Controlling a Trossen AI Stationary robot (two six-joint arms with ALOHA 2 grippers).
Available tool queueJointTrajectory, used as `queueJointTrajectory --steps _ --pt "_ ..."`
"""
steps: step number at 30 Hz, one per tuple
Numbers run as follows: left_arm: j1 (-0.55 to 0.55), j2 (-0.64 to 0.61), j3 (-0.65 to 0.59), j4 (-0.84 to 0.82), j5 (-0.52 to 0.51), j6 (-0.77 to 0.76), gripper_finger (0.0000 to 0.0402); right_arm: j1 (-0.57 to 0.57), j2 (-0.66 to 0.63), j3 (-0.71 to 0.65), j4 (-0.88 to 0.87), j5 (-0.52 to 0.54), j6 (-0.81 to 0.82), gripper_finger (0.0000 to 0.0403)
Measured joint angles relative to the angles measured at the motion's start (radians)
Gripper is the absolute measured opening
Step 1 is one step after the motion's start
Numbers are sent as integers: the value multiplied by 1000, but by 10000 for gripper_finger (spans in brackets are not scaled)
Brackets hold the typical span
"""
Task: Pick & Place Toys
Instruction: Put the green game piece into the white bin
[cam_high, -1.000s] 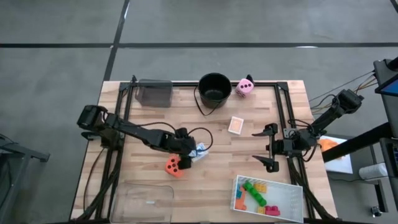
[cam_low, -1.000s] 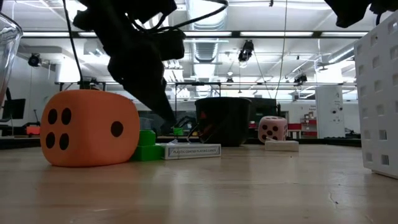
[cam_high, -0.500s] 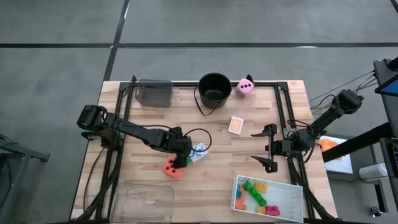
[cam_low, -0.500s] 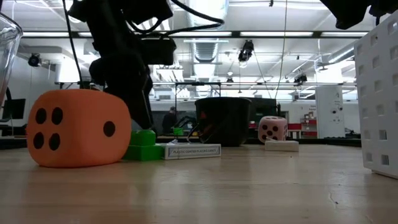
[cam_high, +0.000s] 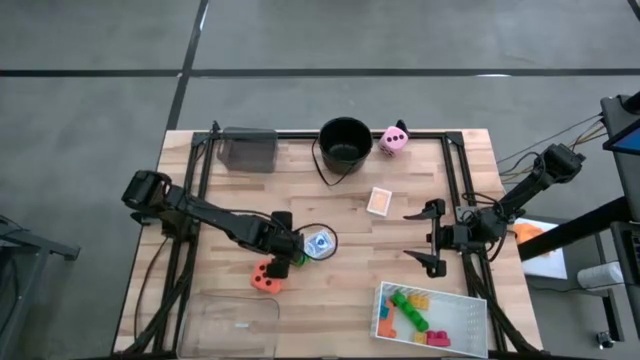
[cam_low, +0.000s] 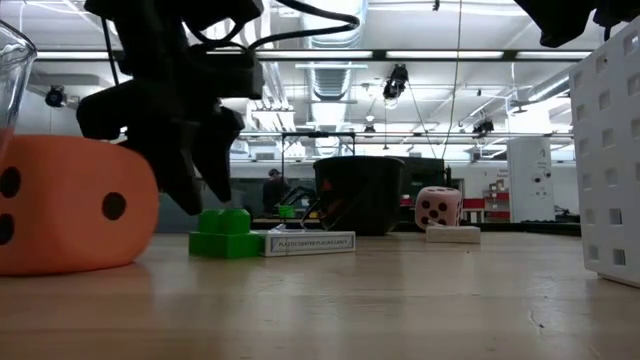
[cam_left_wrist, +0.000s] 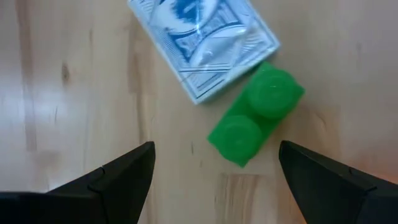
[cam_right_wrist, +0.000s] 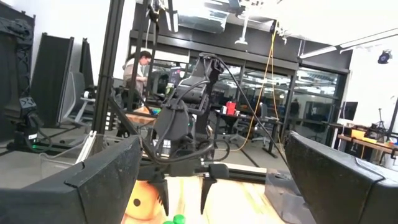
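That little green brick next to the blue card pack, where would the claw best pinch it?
Across its two long flat sides, coming straight down. The green brick lies studs-up, one corner against the card pack, with a narrow gap along the long side that faces it. The open left gripper hangs right over it.

A black bucket (cam_high: 345, 142) with a wire handle stands at the far edge of the wooden table (cam_high: 400, 255). A dark tray (cam_high: 248, 148) sits near it at the far left corner. A clear tray (cam_high: 232, 325) lies at the near left, a white perforated tray (cam_high: 478, 322) at the near right. A person (cam_right_wrist: 142, 65) shows in the room behind.
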Motion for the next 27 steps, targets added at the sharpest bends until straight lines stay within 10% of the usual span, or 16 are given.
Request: queueJointTrajectory --steps 16,27 --pt "1 0 -34 139 103 183 344 0 0 0 0 0 0 387" --pt "13 -2 -77 195 158 187 270 0 1 0 0 0 0 387"
